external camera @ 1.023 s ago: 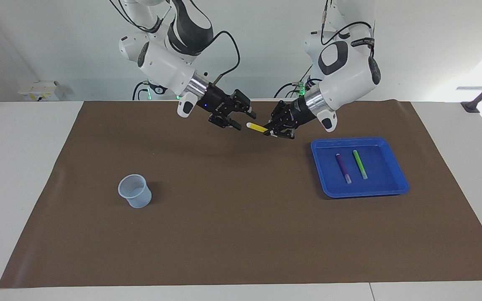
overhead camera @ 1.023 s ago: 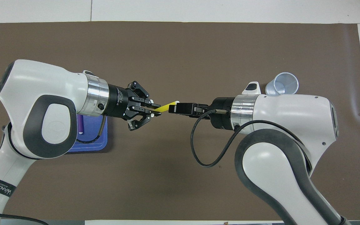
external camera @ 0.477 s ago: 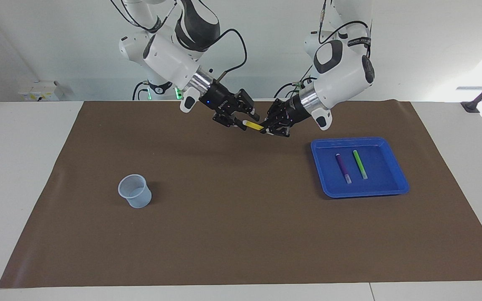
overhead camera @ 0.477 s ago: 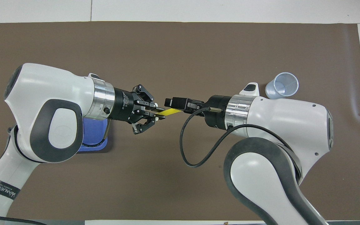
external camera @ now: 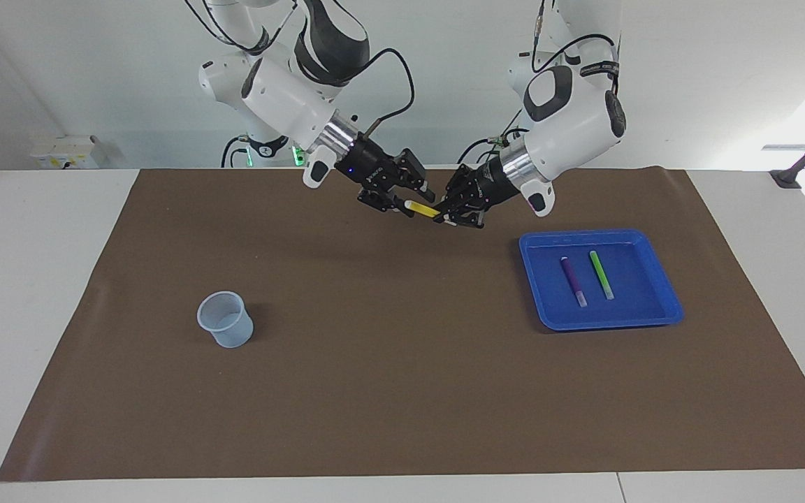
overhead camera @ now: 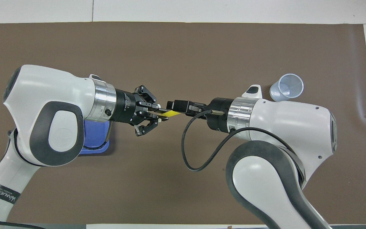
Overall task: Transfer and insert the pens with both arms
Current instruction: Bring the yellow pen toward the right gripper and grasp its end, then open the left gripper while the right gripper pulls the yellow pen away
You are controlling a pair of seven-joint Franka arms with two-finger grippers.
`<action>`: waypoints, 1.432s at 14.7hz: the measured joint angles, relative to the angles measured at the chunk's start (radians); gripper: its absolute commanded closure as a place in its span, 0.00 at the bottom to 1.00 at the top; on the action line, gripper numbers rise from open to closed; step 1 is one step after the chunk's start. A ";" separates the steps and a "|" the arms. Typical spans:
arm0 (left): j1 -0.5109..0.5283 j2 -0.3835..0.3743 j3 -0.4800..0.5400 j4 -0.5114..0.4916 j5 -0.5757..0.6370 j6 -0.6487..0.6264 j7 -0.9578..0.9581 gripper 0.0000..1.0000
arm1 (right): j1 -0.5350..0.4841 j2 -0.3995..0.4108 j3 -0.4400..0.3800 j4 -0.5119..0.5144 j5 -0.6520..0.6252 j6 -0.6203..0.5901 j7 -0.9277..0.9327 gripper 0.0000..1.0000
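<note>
My left gripper [external camera: 446, 216] is shut on the yellow pen [external camera: 422, 209] and holds it level in the air over the middle of the mat. The pen's yellow end points toward my right gripper [external camera: 413, 202], which is open with that end between its fingers. In the overhead view the left gripper [overhead camera: 160, 114], the yellow pen [overhead camera: 169, 113] and the right gripper [overhead camera: 174, 106] meet at mid-table. The purple pen [external camera: 572, 279] and the green pen [external camera: 601, 274] lie side by side in the blue tray [external camera: 612, 323]; the overhead view hides both under the left arm.
A pale blue translucent cup [external camera: 224, 319] stands upright on the brown mat toward the right arm's end, also seen in the overhead view [overhead camera: 287, 86]. A corner of the tray [overhead camera: 95, 143] shows under the left arm.
Both grippers have closed in on each other. The right gripper has moved further over the pen's yellow end, which was already at its fingertips a second ago.
</note>
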 measured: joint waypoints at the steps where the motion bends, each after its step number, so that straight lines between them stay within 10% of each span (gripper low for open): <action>1: 0.000 -0.001 0.002 0.000 0.000 0.001 0.000 1.00 | 0.000 0.000 -0.001 -0.003 0.000 0.001 0.000 0.67; 4: 0.000 -0.004 0.004 -0.001 0.000 0.001 0.000 1.00 | 0.000 0.001 -0.002 -0.006 0.000 0.002 0.000 0.73; 7: 0.000 -0.009 0.006 -0.002 -0.001 0.002 0.000 1.00 | -0.001 0.002 -0.003 -0.009 0.000 0.002 0.000 1.00; 11: 0.000 -0.013 0.008 -0.005 -0.001 0.003 0.000 1.00 | 0.000 0.002 -0.003 -0.010 -0.001 0.003 0.000 1.00; 12: 0.000 -0.013 0.008 -0.005 -0.001 0.004 0.000 0.01 | 0.000 0.002 -0.003 -0.009 -0.001 0.003 0.000 1.00; 21: 0.003 -0.026 0.017 -0.005 -0.002 0.042 0.000 0.00 | 0.000 0.002 0.001 -0.006 -0.001 0.003 -0.001 1.00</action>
